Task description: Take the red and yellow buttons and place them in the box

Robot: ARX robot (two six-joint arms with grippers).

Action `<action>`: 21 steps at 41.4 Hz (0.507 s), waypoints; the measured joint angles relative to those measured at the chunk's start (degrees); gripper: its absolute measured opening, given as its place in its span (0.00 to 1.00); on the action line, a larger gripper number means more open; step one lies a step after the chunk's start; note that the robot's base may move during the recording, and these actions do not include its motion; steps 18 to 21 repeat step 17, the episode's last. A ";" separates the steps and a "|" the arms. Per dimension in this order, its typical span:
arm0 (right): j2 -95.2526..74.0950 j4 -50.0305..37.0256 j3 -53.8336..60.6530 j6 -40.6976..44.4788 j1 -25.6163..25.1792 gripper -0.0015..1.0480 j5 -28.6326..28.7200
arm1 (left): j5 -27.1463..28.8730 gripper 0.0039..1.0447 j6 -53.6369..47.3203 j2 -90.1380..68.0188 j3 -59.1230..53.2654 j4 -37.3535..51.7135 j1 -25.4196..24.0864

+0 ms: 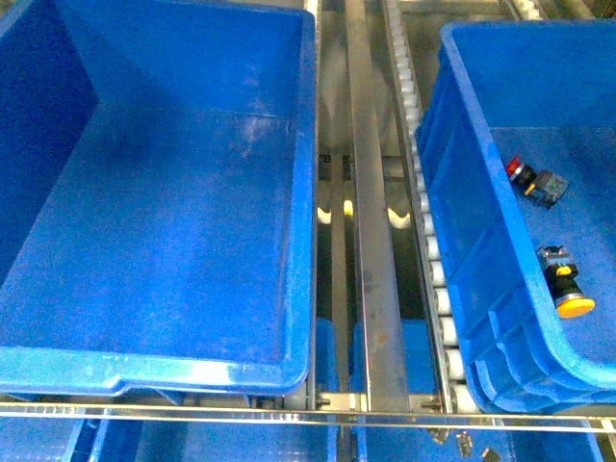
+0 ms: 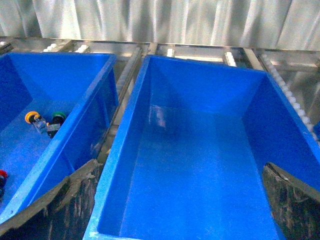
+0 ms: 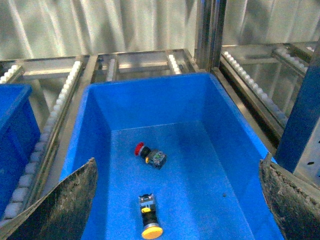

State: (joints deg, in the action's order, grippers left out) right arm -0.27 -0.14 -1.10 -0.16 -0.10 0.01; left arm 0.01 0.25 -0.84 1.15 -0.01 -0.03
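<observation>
The red button (image 3: 141,148) and the yellow button (image 3: 151,231) lie on the floor of the right bin (image 3: 95,115), below the right claw (image 3: 175,210), whose fingers (image 3: 65,200) stand wide apart. Both have round caps on dark bodies. The box (image 2: 125,150) sits below the left claw (image 2: 180,210), also wide and holding nothing. Another bin (image 2: 85,125) holds a yellow and a green button (image 2: 58,117).

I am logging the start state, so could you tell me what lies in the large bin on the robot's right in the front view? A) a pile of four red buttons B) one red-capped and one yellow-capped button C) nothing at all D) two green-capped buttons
B: the right bin holds just a red-capped button and a yellow-capped button, lying apart on its floor.
</observation>
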 joint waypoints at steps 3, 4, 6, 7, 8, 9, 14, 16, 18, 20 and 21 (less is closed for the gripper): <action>0.00 0.00 0.00 0.00 0.00 0.93 0.00 | 0.00 0.93 0.00 0.00 0.00 0.00 0.00; 0.00 0.00 0.00 0.00 0.00 0.93 0.00 | 0.00 0.93 0.00 0.00 0.00 -0.02 0.00; 0.00 0.00 0.00 0.00 0.00 0.93 0.00 | 0.00 0.93 0.00 0.00 0.00 0.00 0.00; 0.00 0.00 0.00 0.00 0.00 0.93 0.00 | 0.00 0.93 0.00 0.00 0.00 0.00 0.00; 0.00 0.00 0.00 0.00 0.00 0.93 0.00 | 0.00 0.93 0.00 0.00 0.00 0.00 0.00; 0.00 0.00 0.00 0.00 0.00 0.93 0.00 | 0.00 0.93 0.00 0.00 0.00 -0.02 0.00; 0.00 0.00 0.00 0.00 0.00 0.93 0.00 | 0.00 0.93 0.00 0.00 0.00 0.00 0.00; 0.00 0.00 0.00 0.00 0.00 0.93 0.00 | 0.00 0.93 0.00 0.00 0.00 0.00 0.00; 0.00 0.00 0.00 0.00 0.00 0.93 0.00 | 0.00 0.93 0.00 0.00 0.00 0.00 0.00; 0.00 0.00 0.00 0.00 0.00 0.93 0.00 | 0.00 0.93 0.00 0.00 0.00 0.00 0.00; 0.00 0.00 0.00 0.00 0.00 0.93 0.00 | 0.00 0.93 0.00 0.00 0.00 0.00 0.00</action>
